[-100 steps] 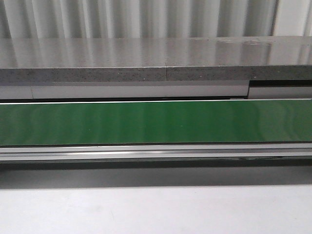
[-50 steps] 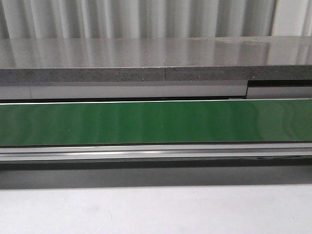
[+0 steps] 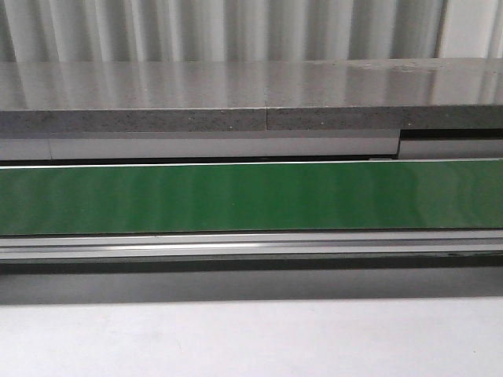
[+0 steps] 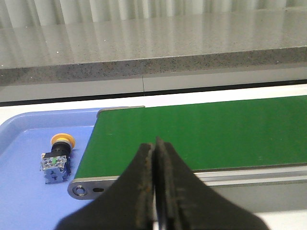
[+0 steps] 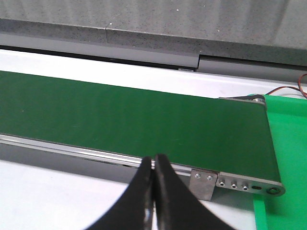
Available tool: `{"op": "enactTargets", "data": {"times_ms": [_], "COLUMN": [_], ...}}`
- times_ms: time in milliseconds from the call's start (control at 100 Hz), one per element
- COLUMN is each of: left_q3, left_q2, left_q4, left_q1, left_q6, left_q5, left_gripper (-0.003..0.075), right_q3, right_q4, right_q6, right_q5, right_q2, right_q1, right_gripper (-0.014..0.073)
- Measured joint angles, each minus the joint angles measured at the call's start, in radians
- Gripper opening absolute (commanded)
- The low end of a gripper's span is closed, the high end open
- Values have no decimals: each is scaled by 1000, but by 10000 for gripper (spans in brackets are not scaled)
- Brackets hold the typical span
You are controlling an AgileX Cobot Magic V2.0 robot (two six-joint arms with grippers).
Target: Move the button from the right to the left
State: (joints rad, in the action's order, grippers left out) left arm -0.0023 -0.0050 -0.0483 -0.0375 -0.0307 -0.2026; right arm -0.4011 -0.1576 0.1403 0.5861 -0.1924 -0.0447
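button (image 4: 58, 156): lying on its side in blue tray, just beside conveyor belt's left end, yellow-orange cap pointing away from camera, blue-and-clear contact block nearer camera; not showing in front view
blue tray (image 4: 24, 201): sitting off belt's left end, tucking partly under end roller
conveyor belt (image 3: 251, 196): green, running left-right across front view, carrying nothing on visible stretch
left gripper (image 4: 155, 158): hovering in front of belt's near rail, fingers pressing together, gripping nothing, apart from button
right gripper (image 5: 153, 165): hanging over belt's near rail close to right end, fingers closing fully on nothing
green tray (image 5: 288, 158): lying just past belt's right end
grey stone ledge (image 3: 251, 98): running behind belt
red wire (image 5: 288, 88): showing beyond belt's right end, near green tray
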Motion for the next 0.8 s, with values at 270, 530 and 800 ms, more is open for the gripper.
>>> {"op": "enactTargets", "data": {"times_ms": [270,530,800], "left_q3": [0,0,0], "left_q2": [0,0,0], "left_q4": [0,0,0], "left_q1": [0,0,0], "left_q6": [0,0,0], "left_q5": [0,0,0], "left_gripper": [-20,-20,-20], "right_q3": [0,28,257], "right_q4": [0,20,174], "right_q6": [0,0,-161], "right_q5": [0,-45,-434], "right_q2": [0,0,65], "right_q1": [0,0,45], "right_gripper": [-67,-67,-67]}}
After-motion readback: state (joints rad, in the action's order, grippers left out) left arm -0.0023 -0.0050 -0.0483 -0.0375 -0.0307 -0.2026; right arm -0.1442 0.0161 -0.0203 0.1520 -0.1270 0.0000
